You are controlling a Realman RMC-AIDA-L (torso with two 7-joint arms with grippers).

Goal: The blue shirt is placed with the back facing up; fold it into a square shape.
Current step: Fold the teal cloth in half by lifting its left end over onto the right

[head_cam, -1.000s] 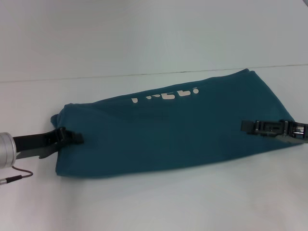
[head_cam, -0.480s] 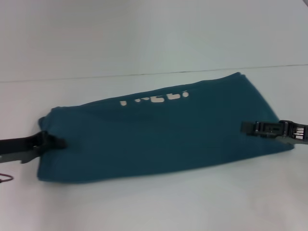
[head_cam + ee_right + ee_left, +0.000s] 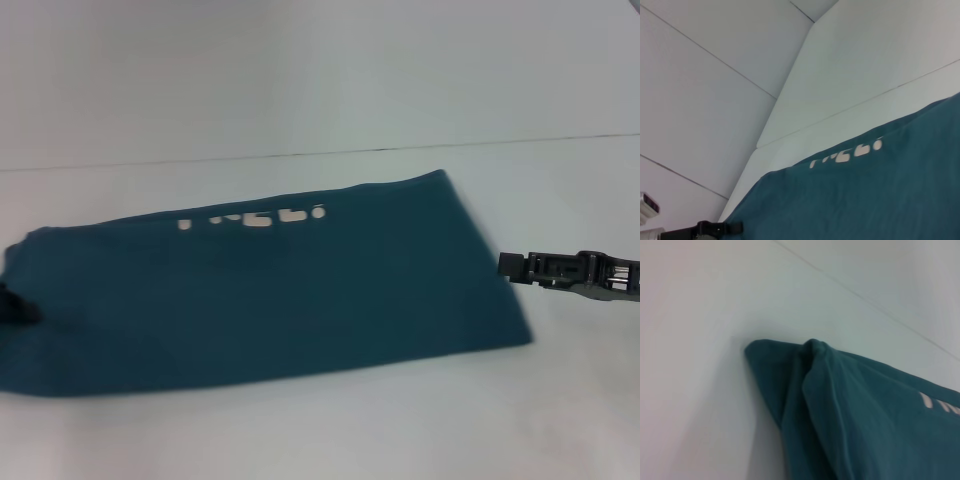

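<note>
The blue shirt (image 3: pixel 270 300) lies folded into a long band across the white table, with its white lettering (image 3: pixel 255 217) along the far fold. At the picture's left edge my left gripper (image 3: pixel 12 303) is shut on the band's left end. The left wrist view shows that end bunched into a ridge (image 3: pixel 812 352). The right wrist view shows the left gripper (image 3: pixel 735 228) at the shirt's far corner. My right gripper (image 3: pixel 512 265) hovers just right of the shirt's right edge, apart from the cloth.
Bare white table (image 3: pixel 330 430) lies in front of the shirt and to the right, under the right gripper. A seam in the table top runs behind the shirt.
The left gripper has pulled far to the left, dragging the shirt with it. The shirt's right end has slid out from under the right gripper, which has stayed in place.
</note>
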